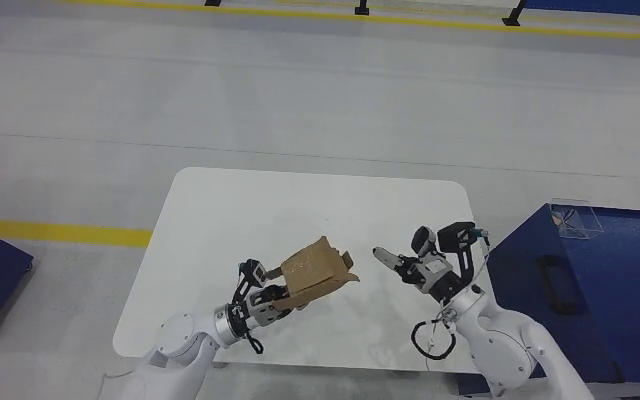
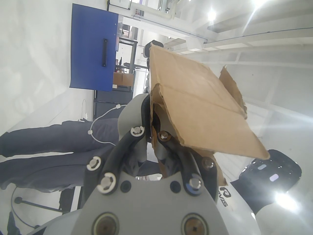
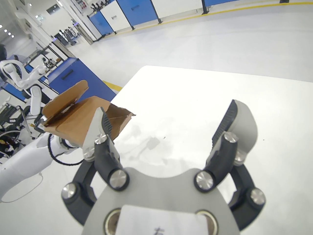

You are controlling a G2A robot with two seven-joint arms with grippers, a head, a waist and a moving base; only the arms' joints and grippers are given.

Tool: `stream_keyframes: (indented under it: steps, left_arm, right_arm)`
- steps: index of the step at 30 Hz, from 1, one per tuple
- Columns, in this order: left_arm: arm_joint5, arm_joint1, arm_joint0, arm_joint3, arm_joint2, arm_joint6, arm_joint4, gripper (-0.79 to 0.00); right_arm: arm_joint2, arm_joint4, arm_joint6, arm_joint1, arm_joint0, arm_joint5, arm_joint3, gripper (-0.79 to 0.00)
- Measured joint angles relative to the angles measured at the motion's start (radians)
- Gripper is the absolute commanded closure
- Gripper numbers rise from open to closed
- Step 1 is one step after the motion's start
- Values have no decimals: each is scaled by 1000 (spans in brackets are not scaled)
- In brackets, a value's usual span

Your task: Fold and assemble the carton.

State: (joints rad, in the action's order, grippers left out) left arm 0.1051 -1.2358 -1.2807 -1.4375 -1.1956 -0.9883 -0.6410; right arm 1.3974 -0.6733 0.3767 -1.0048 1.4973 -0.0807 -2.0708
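Holding the carton (image 1: 318,270) above the white table (image 1: 300,200), the left gripper (image 1: 283,293) is clamping one end of it. The right gripper (image 3: 167,110) is hovering just beside the carton, fingers spread wide. It should be meeting a loose flap squarely and pressing along the crease. A blue cabinet (image 1: 560,280) is standing well beyond the carton.

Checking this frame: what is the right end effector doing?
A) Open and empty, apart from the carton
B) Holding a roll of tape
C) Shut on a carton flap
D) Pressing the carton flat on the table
A: the right end effector is open with only bare table showing between its fingers, while the carton is held clear of it by the left end effector.
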Motion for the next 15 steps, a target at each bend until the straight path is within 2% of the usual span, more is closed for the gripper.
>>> stream_keyframes:
  steps: [3, 7, 15]
  left_arm:
    - [-24, 1, -6, -1, 6, 14, 8, 0]
    - [-100, 2, -10, -7, 7, 31, -24, 0]
    - [-247, 8, -16, -37, -7, 36, -97, 0]
  right_arm:
    - [-43, -39, 33, -4, -27, -6, 13, -785]
    - [-88, -112, 82, -8, -61, 12, 36, -785]
    - [-135, -144, 125, -18, -108, 38, 86, -785]
